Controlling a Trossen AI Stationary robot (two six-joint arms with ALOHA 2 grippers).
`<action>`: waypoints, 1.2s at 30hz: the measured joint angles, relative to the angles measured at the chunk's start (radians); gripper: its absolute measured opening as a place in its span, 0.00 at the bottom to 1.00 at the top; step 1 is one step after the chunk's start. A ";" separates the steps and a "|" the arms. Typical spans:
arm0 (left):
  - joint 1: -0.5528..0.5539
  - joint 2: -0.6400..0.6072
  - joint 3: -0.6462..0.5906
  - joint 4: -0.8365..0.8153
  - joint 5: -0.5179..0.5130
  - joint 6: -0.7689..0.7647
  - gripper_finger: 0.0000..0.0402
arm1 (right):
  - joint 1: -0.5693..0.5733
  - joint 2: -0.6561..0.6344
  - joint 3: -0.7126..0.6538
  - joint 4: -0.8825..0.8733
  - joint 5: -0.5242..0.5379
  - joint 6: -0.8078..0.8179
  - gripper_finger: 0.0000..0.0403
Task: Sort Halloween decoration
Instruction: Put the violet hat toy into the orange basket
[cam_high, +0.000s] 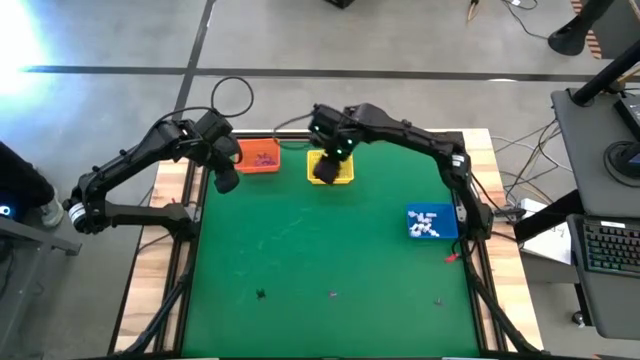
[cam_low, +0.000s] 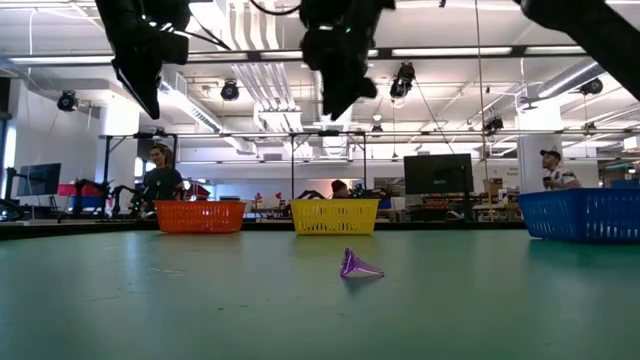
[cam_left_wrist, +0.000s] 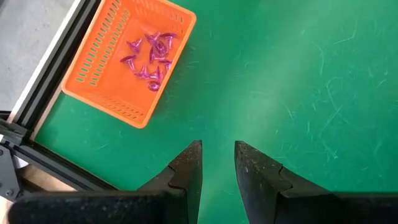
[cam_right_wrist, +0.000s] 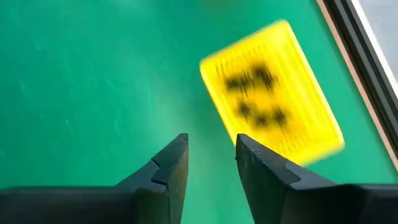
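Green felt mat (cam_high: 330, 250); ribbed yellow basket (cam_right_wrist: 273, 102) holds black trinkets (cam_right_wrist: 255, 93)

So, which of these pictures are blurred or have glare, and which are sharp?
Right wrist view: the yellow plastic basket and the black trinkets in it are smeared by motion. Left wrist view: the orange plastic basket and its purple trinkets are sharp. High view: strong glare at the top left corner. Low view: the purple cone-shaped trinket is sharp, with bright ceiling lights behind.
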 joint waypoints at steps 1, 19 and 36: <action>0.000 0.000 0.000 0.000 0.001 -0.001 0.19 | 0.014 -0.009 0.000 -0.036 0.021 0.019 0.32; 0.000 0.001 0.000 -0.018 0.039 0.089 0.19 | 0.328 -0.032 -0.009 -0.253 0.052 0.483 0.41; 0.000 0.001 0.000 -0.030 0.040 0.184 0.19 | 0.665 -0.047 -0.009 -0.253 0.182 1.109 0.41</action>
